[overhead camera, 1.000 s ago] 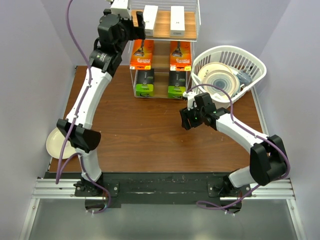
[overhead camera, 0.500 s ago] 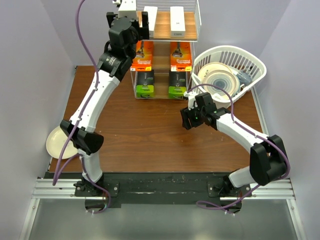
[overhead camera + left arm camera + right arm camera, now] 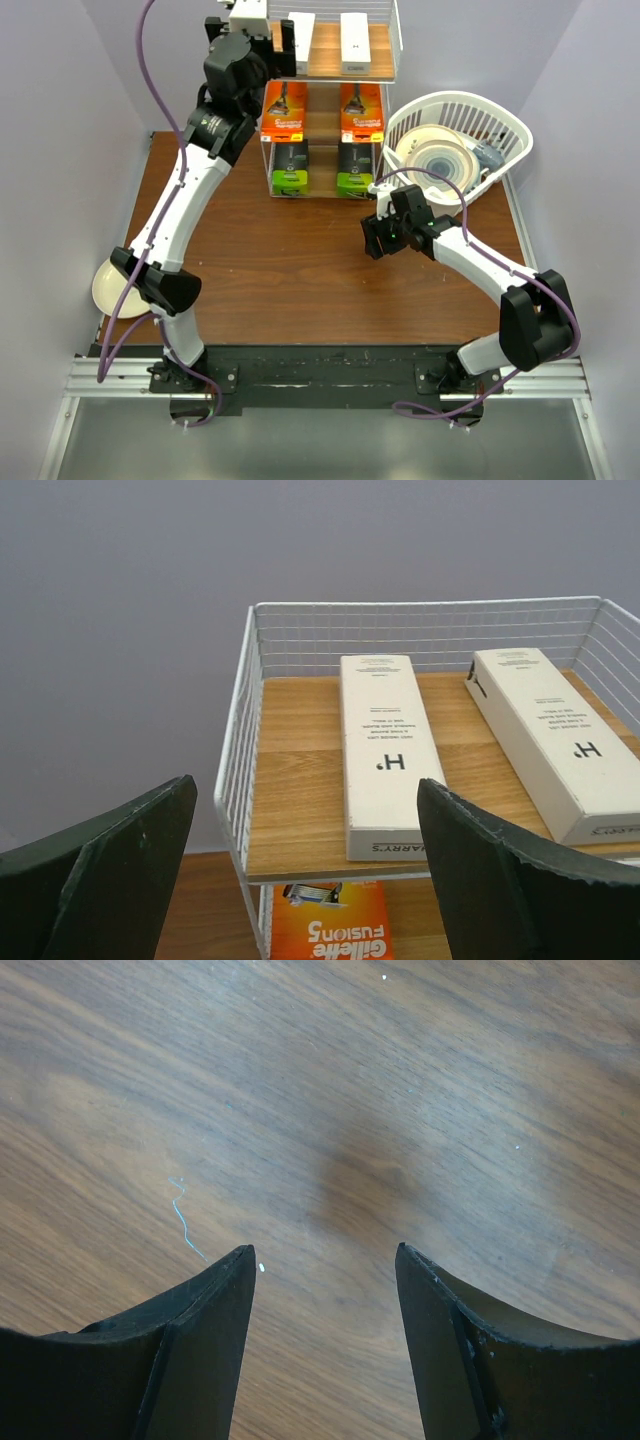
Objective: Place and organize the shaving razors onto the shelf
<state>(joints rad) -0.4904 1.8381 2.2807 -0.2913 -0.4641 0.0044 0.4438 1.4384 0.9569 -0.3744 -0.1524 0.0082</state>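
Note:
The shelf (image 3: 326,48) stands at the table's far edge with the shaving razors on it. Two long white boxes (image 3: 301,40) (image 3: 352,42) lie on the top board, two orange cards (image 3: 284,105) on the middle one, and two black boxes with green ends (image 3: 290,166) at the bottom. My left gripper (image 3: 280,48) hovers open and empty at the top tier's left front corner. In the left wrist view its jaws (image 3: 303,785) frame the nearer white box (image 3: 385,745) without touching it. My right gripper (image 3: 325,1250) hangs open and empty over bare wood, mid-table (image 3: 372,238).
A white slotted basket (image 3: 505,118) holding cream plates (image 3: 440,160) sits right of the shelf. Another cream plate (image 3: 108,287) lies at the table's left edge by my left arm's elbow. Grey walls close in the sides and back.
My left arm has shifted at the shelf's top tier, ending slightly back to the left, and its jaws have widened a little. The right arm has stayed still.

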